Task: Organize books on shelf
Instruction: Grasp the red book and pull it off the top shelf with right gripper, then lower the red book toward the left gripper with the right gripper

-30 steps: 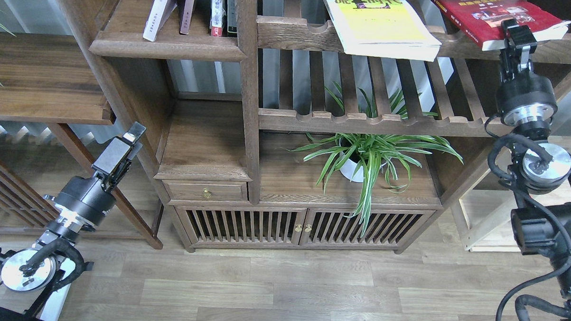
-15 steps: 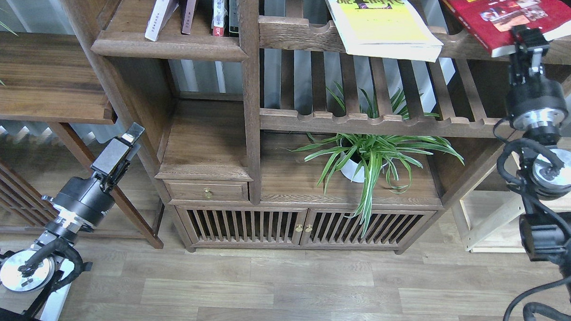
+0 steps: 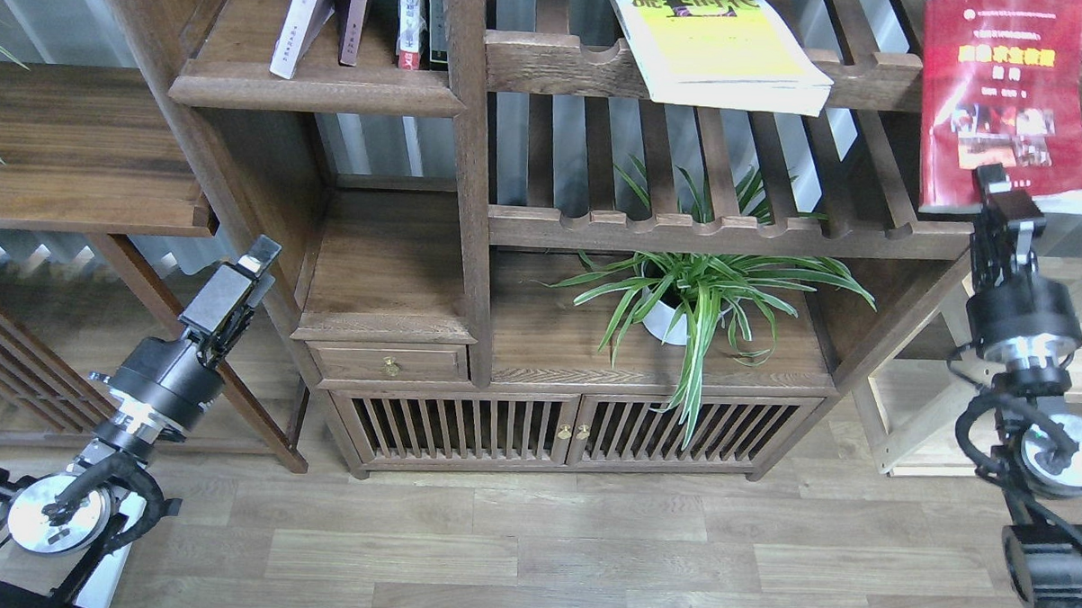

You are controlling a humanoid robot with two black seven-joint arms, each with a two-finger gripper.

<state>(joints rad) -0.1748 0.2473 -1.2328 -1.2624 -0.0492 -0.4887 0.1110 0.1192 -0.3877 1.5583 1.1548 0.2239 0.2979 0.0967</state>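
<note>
The right tool (image 3: 1004, 196) pinches the bottom edge of the dark red paperback with a yellow title band (image 3: 1005, 100), holding it roughly flat and clear of the slatted wooden rack with a scalloped front rail (image 3: 723, 231). The cover faces the camera, at about two o'clock in the view. Gripping it by the lower edge looks deliberate: it leaves the spine and upper part free, so the book could be slid in standing among the others.

The red cover carries yellow characters near the top and a small picture block lower down; its white page edges show along the bottom right corner, and it seems stiff enough not to droop.

The yellow-green paperback with dark title characters (image 3: 717, 40) lies flat at twelve o'clock on the upper slatted rack, its corner hanging over the rail (probably waiting its turn). At eleven o'clock, the solid dark-brown wooden shelf with a moulded front edge (image 3: 319, 94) holds the pale lavender-white paperback (image 3: 297, 21), which leans against a few slimmer upright volumes (image 3: 407, 20); that is likely where the red one belongs.

The left tool (image 3: 259, 256) hangs at eight o'clock, empty; whether its fingers are apart or together I cannot tell from this angle.
</note>
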